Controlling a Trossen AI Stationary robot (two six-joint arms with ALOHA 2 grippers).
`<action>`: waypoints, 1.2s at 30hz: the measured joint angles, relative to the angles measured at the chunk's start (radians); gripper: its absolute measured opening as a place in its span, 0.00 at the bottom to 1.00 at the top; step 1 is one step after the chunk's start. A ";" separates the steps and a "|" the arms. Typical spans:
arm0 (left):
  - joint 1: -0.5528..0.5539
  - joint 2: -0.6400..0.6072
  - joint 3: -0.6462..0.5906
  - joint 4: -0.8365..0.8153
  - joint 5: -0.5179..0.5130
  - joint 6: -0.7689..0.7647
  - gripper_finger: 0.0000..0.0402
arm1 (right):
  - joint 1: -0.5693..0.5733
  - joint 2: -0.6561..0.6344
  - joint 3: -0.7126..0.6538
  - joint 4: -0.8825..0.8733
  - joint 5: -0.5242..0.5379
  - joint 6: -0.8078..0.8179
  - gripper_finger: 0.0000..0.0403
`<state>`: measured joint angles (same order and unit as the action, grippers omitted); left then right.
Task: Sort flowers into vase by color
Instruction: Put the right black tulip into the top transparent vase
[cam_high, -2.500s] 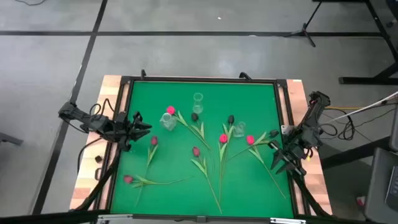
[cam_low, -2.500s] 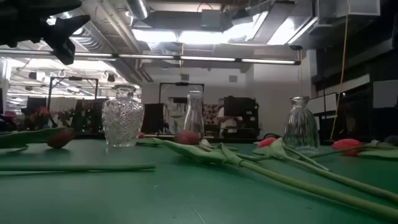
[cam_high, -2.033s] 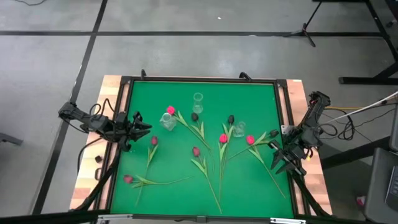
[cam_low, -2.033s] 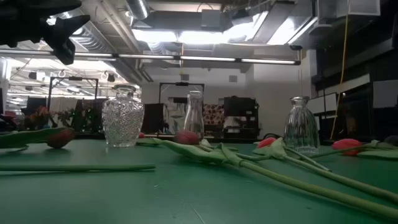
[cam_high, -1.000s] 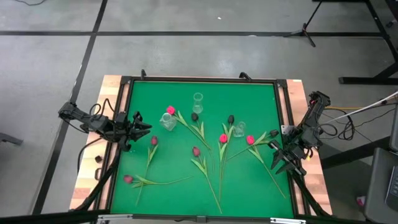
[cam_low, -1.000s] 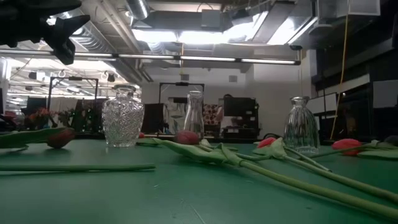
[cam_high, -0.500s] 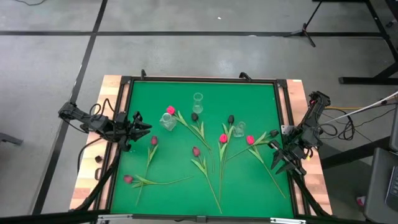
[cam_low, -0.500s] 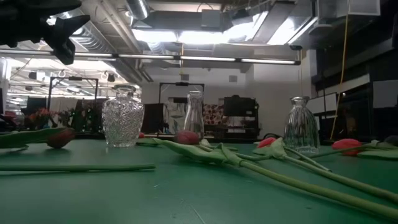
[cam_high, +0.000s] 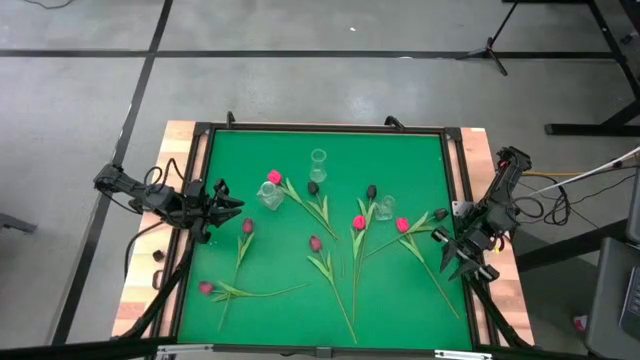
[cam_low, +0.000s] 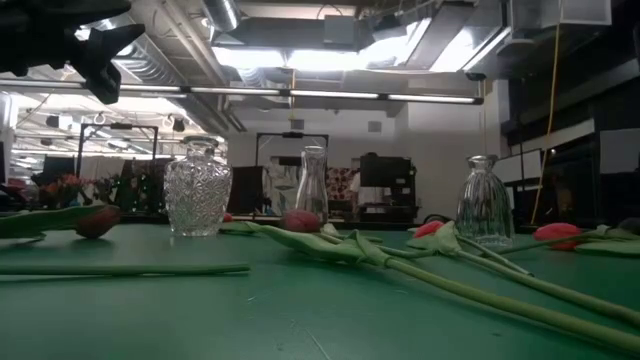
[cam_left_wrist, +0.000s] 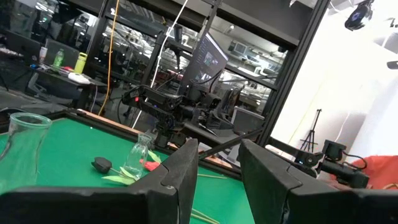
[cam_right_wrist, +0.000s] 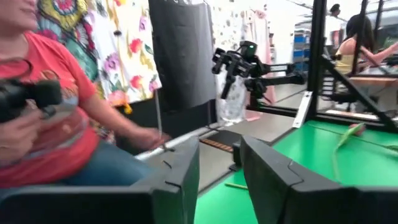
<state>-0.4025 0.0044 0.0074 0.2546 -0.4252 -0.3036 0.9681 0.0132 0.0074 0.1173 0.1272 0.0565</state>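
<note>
A: Starting at the bottom of the high view: one pink tulip (cam_high: 206, 288) lies at the lower left of the green mat (cam_high: 400, 310), stem running right. Above it, mid-frame, are a dull red tulip (cam_high: 247, 227), a magenta one (cam_high: 315, 243), and two bright pink ones (cam_high: 359, 222) (cam_high: 402, 226), their stems fanning toward the bottom edge.

B: Further up?

A: Two near-black heads (cam_high: 313, 187) (cam_high: 371, 191) and another pink head (cam_high: 274, 177) lie among three clear glass vases: a cut-glass one (cam_high: 268, 195) left of centre, a slim one (cam_high: 318, 158) above it, and a small one (cam_high: 385, 208) to the right. All vases look empty; every flower lies flat on the mat.

B: Grippers?

A: The left gripper (cam_high: 228, 207) hangs at the mat's left edge, mid-height. Its wrist view shows the fingers (cam_left_wrist: 180, 180) parted, a clear gap, nothing between. The right gripper (cam_high: 455, 260) sits at the right edge, lower right of frame; fingers (cam_right_wrist: 177, 180) also apart and empty. It points off the table toward a seated person (cam_right_wrist: 43, 124).

B: Step in hand?

A: Judged: sorting not begun, no flower picked.

B: Next move?

A: Likely a reach for a nearby stem, say the dull red tulip by the left arm. Needs a low pinch on a thin stem lying flat, then lifting it upright to thread into a narrow vase neck.
</note>
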 joint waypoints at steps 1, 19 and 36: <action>0.000 0.000 0.000 0.000 0.000 0.000 0.29 | 0.000 0.000 0.000 0.000 -0.008 0.011 0.29; 0.000 0.000 0.000 0.000 0.000 0.000 0.29 | 0.000 0.000 0.000 0.128 0.100 0.022 0.29; 0.001 0.000 0.000 0.106 -0.003 0.140 0.29 | 0.000 0.000 0.000 0.461 0.495 -0.397 0.29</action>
<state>-0.4015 0.0048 0.0078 0.3607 -0.4278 -0.1638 0.9680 0.0132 0.0078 0.5781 0.6225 -0.3404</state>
